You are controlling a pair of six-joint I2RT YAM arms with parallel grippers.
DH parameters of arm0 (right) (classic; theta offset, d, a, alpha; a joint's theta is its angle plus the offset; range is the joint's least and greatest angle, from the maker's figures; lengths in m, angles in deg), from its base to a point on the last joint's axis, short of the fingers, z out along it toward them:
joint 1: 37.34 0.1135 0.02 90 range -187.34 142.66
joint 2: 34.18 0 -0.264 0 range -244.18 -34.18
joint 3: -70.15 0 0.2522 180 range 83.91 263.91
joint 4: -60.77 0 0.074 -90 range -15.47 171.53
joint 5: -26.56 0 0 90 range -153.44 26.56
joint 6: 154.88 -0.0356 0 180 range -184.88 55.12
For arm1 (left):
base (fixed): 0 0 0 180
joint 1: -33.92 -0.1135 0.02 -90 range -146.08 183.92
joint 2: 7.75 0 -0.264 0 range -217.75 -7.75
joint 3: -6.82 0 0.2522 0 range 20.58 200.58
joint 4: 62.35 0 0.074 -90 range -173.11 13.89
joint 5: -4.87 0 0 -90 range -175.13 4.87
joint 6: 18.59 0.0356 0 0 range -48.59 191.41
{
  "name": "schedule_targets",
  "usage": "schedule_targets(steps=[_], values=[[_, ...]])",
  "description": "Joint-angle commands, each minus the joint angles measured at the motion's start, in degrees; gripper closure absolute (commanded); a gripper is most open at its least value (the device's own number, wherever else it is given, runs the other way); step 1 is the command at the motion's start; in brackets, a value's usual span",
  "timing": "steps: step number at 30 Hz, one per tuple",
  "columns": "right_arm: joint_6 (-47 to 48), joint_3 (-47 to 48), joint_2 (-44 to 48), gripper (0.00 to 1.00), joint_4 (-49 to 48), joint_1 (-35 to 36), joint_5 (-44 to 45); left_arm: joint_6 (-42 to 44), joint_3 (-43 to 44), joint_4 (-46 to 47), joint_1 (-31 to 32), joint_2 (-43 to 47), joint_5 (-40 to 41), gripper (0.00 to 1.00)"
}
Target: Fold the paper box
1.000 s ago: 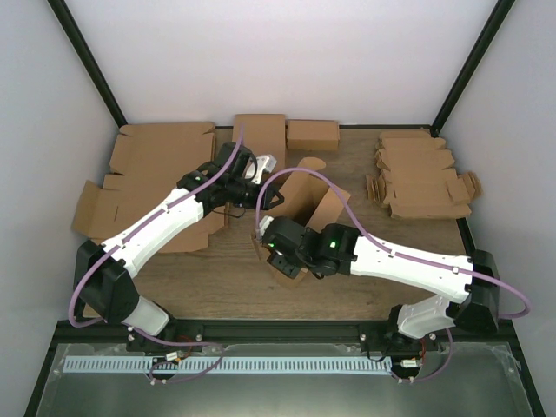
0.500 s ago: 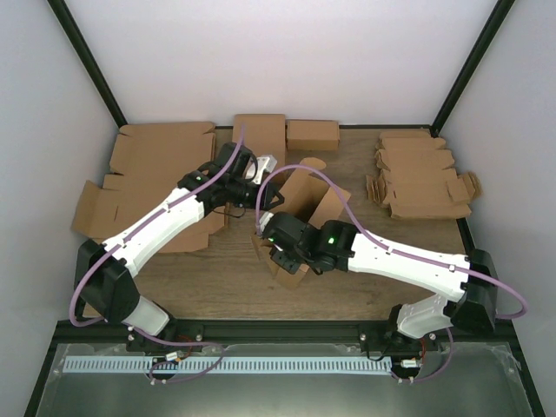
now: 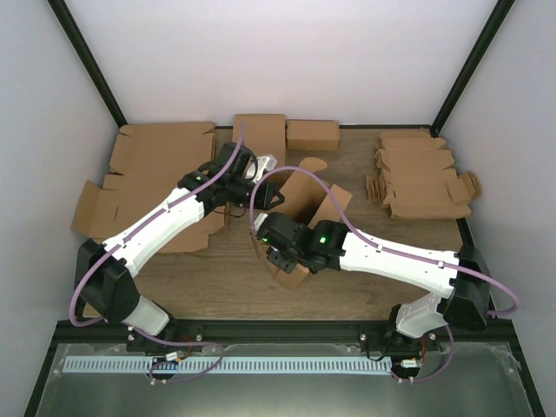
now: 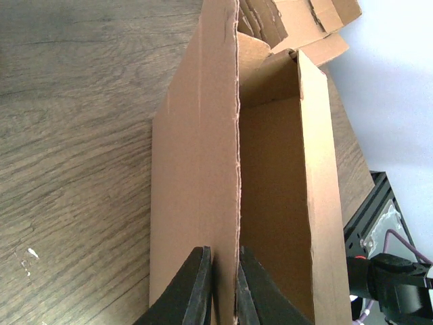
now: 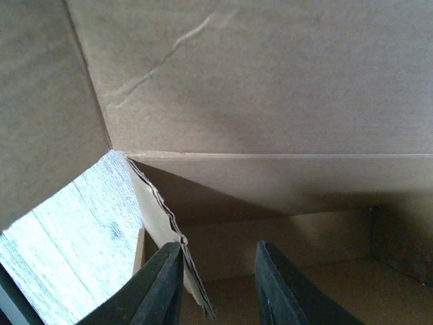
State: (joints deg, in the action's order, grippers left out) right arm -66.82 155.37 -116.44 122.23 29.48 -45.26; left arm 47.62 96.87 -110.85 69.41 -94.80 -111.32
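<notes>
The paper box (image 3: 311,201), brown corrugated card, stands half-formed at mid-table with its walls raised. My left gripper (image 3: 271,175) reaches it from the left and is shut on the top edge of one upright wall. In the left wrist view the gripper (image 4: 223,284) pinches that wall of the box (image 4: 196,169) between both fingers, the hollow inside to the right. My right gripper (image 3: 280,252) is at the box's near end. In the right wrist view it (image 5: 220,277) is inside the box (image 5: 270,81), open, with a loose flap edge (image 5: 159,217) against the left finger.
Large flat cardboard blanks (image 3: 156,174) lie at the left under my left arm. Two folded boxes (image 3: 261,130) (image 3: 313,135) sit at the back wall. A stack of small notched blanks (image 3: 421,178) lies at the right. Black frame posts mark the back corners.
My right gripper has pushed a little left and deeper into the box's near end, its jaws narrowing. The left gripper and its hold have not moved.
</notes>
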Motion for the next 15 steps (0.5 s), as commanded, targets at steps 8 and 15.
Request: schedule_targets(steps=[8,15], values=[[1.7,5.0,-0.3,0.70,2.4,-0.5,2.1,0.6,0.2,1.1,0.0,-0.8,-1.8,0.89],[1.1,6.5,-1.4,0.68,4.6,-0.6,5.3,0.7,0.2,0.9,-0.1,-0.7,-1.7,0.89]])
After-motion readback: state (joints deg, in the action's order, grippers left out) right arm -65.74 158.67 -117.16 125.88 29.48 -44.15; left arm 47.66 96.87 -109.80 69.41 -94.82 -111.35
